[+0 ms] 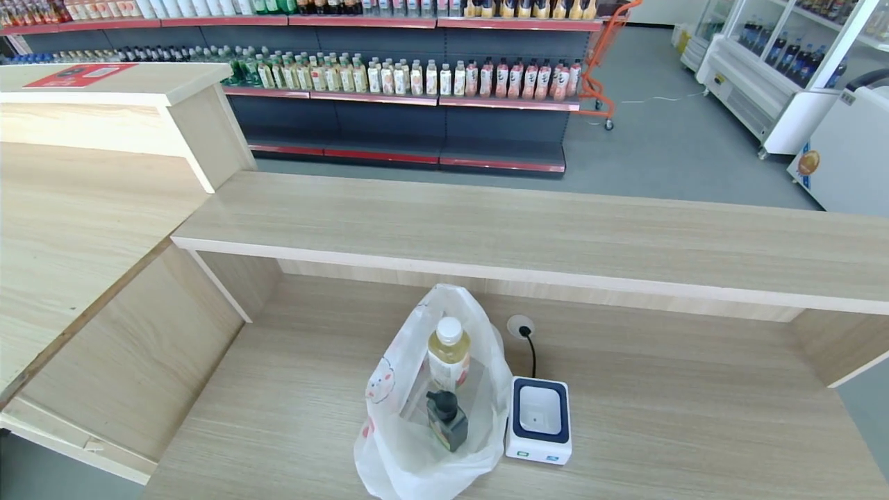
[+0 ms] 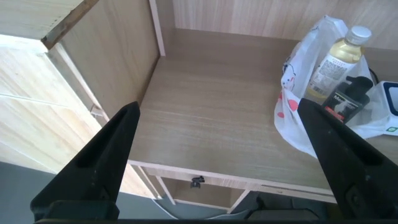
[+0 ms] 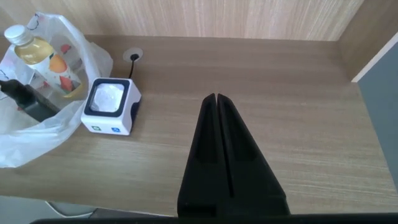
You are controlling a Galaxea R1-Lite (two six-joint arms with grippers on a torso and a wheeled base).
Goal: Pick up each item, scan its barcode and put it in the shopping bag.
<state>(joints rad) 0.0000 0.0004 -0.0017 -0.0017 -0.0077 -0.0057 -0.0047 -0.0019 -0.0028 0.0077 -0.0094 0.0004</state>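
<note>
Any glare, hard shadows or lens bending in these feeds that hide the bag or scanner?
Head view: the cooler at the border leans, a wide-lens distortion; the light is even, and the bag and scanner are unobscured. Right wrist view: the scanner window reads bright white, possibly glare. Left wrist view: a dark finger of the left gripper overlaps the bag.

A pale wood-grain counter (image 1: pixel 694 417) carries everything; a white scanner (image 1: pixel 539 419) with a dark-rimmed window sits flat on it; just beside the scanner, on its left, stands a white plastic shopping bag (image 1: pixel 399 444) with its mouth open upward; behind the scanner a round cable port (image 1: pixel 520 325) is set into the board; a black cable (image 1: pixel 533 357) runs from it to the scanner's back edge; farther behind the scanner a raised ledge (image 1: pixel 528 236) of the same wood spans the counter.
</note>
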